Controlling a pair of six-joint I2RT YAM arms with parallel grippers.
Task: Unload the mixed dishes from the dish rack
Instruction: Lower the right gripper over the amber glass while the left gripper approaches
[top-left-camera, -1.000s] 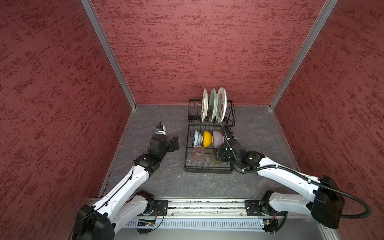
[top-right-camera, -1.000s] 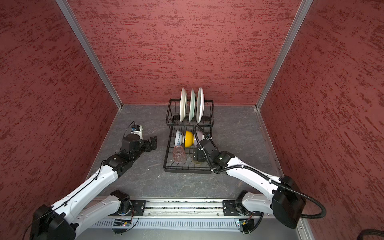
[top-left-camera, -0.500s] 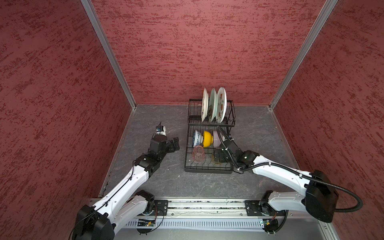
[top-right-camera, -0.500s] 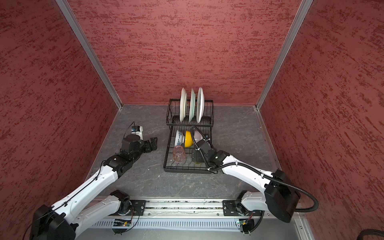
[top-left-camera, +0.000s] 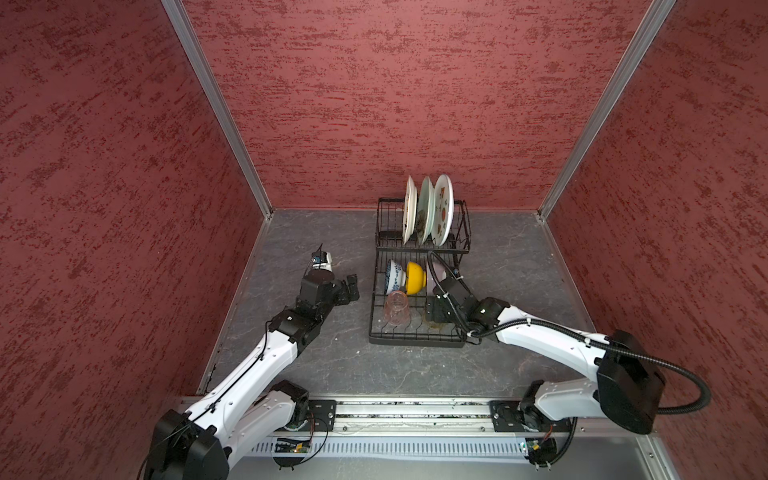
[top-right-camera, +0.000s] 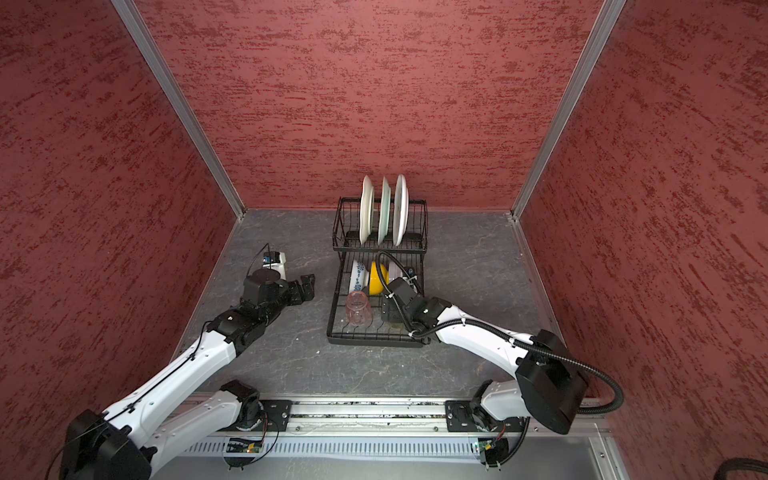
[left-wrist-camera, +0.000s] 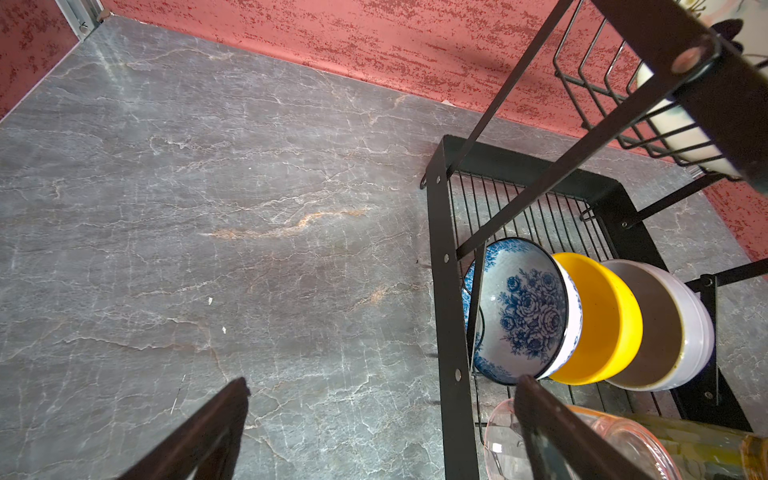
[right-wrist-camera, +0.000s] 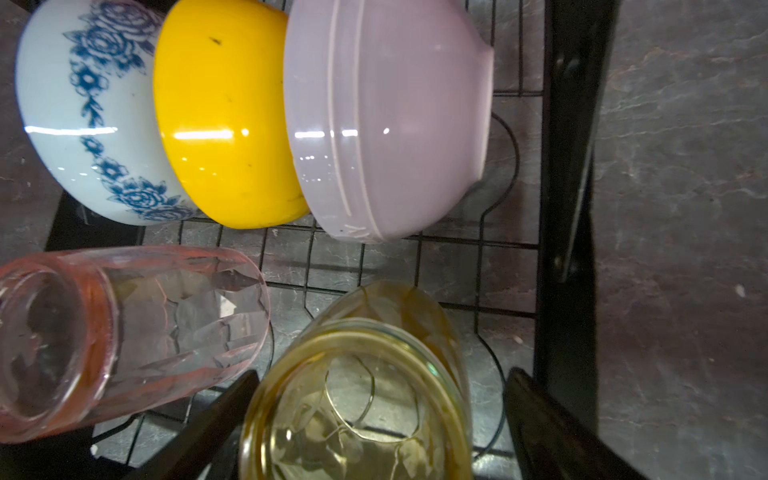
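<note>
The black wire dish rack holds three white plates upright in its back tier. On the front tier a blue-white bowl, a yellow bowl and a pale pink bowl lean in a row. A pinkish glass stands upside down. My right gripper is open and straddles the amber glass, with a gap at one finger. My left gripper hangs open and empty beside the rack's left edge.
The grey marbled table is walled in red on three sides. A metal rail with both arm bases runs along the front. The rack's slanted support bar and side frame stand close to my left gripper.
My right gripper has moved slightly down around the amber glass. The left arm has stayed still.
</note>
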